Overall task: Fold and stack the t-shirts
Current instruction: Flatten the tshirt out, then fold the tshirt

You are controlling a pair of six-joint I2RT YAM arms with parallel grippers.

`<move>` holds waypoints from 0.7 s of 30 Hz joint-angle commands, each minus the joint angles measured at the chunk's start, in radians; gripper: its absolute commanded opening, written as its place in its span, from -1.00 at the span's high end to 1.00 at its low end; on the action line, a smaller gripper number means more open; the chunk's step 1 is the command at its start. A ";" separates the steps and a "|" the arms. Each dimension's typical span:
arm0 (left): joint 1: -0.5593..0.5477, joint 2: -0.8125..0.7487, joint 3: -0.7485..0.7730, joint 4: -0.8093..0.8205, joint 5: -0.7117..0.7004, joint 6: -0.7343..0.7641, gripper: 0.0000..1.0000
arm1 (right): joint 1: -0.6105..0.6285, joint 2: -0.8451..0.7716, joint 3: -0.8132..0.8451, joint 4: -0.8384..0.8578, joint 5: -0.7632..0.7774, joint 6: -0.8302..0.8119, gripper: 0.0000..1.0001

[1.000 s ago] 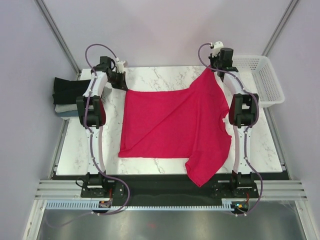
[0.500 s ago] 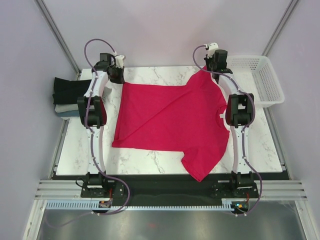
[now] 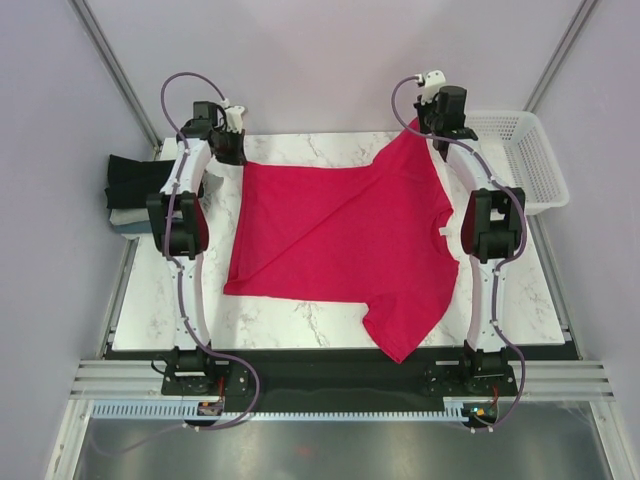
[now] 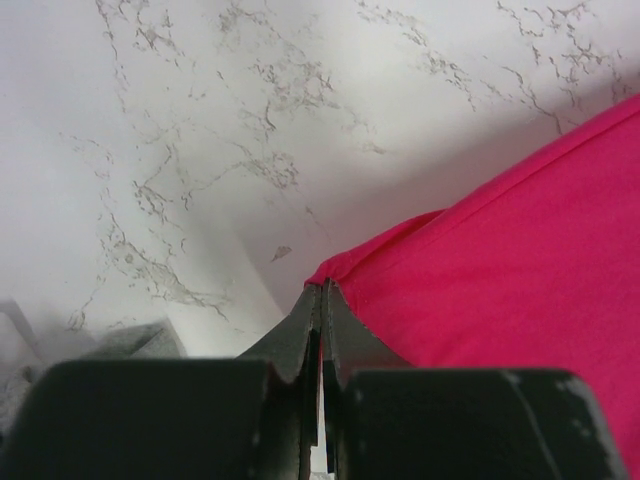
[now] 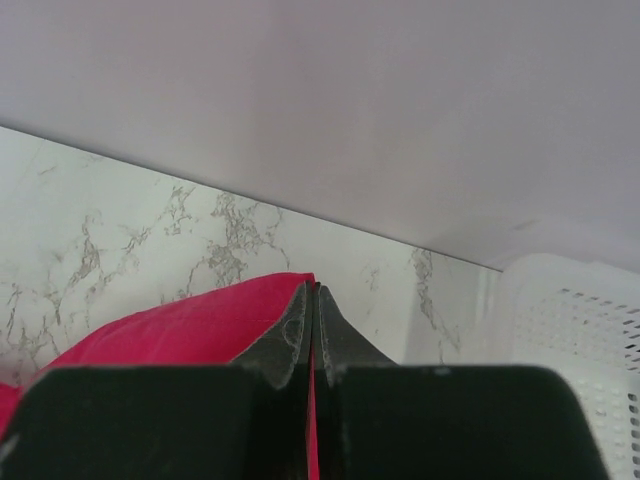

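Note:
The crimson-red t-shirt (image 3: pixel 345 240) lies spread over the marble table (image 3: pixel 150 300), one sleeve hanging toward the front edge. My left gripper (image 3: pixel 238 158) is shut on its far left corner; the left wrist view shows the red cloth (image 4: pixel 520 260) pinched at the fingertips (image 4: pixel 322 290). My right gripper (image 3: pixel 420 130) is shut on the far right corner and holds it lifted, the red cloth (image 5: pixel 180 325) caught between the fingers (image 5: pixel 314 292). A stack of folded t-shirts (image 3: pixel 130 195), black over pale grey-white and blue, sits at the table's left edge.
A white plastic mesh basket (image 3: pixel 525 160) stands at the far right of the table and shows in the right wrist view (image 5: pixel 580 330). Grey walls close in behind and at both sides. A black strip runs along the table's front edge.
Both grippers raised the shirt's far edge and drew it back a little, so the cloth slid slightly away from the front edge. Over the last half second the right gripper rose slightly.

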 commanded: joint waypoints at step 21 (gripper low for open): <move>0.032 -0.327 -0.280 -0.177 0.209 0.057 0.96 | 0.012 -0.535 -0.513 -0.100 -0.053 -0.011 1.00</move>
